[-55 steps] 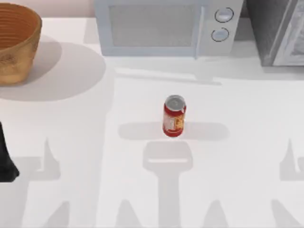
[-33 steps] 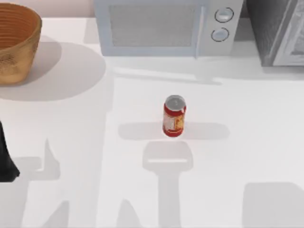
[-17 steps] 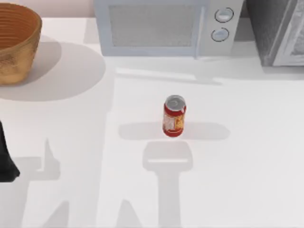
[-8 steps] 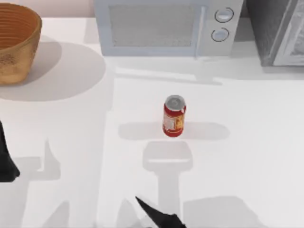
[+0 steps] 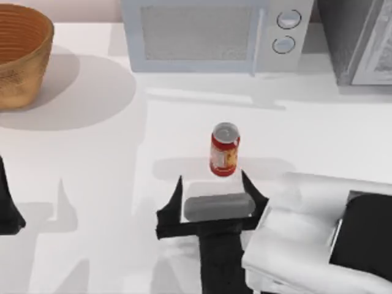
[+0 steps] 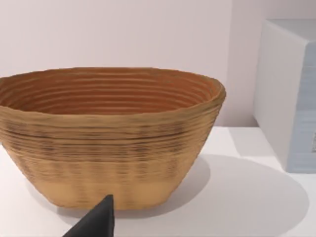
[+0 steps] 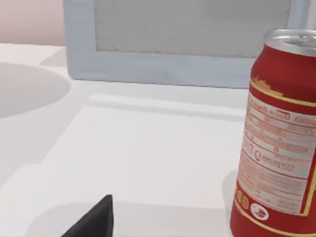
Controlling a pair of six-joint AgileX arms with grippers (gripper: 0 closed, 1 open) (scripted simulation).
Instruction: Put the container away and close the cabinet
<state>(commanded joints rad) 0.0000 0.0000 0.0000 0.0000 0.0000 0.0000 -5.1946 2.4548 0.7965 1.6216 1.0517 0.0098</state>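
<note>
The container, a small red can [image 5: 225,150] with a silver top and a yellow-and-white label, stands upright in the middle of the table; it also fills one side of the right wrist view as the can [image 7: 279,138]. My right gripper [image 5: 212,182] is open just in front of the can, its two black fingertips spread wider than the can and not touching it. The grey cabinet [image 5: 349,43] stands at the back right corner with a pale door panel [image 5: 380,55] beside it. My left arm [image 5: 7,211] is parked at the left edge.
A white microwave [image 5: 214,33] stands at the back centre, close behind the can. A large woven brown basket [image 5: 21,52] sits at the back left, also seen as the basket [image 6: 108,138] close ahead of the left wrist. Bare table lies either side of the can.
My right arm has come in from the front edge and moved up to the can, fingers open. The can and the left arm have not moved.
</note>
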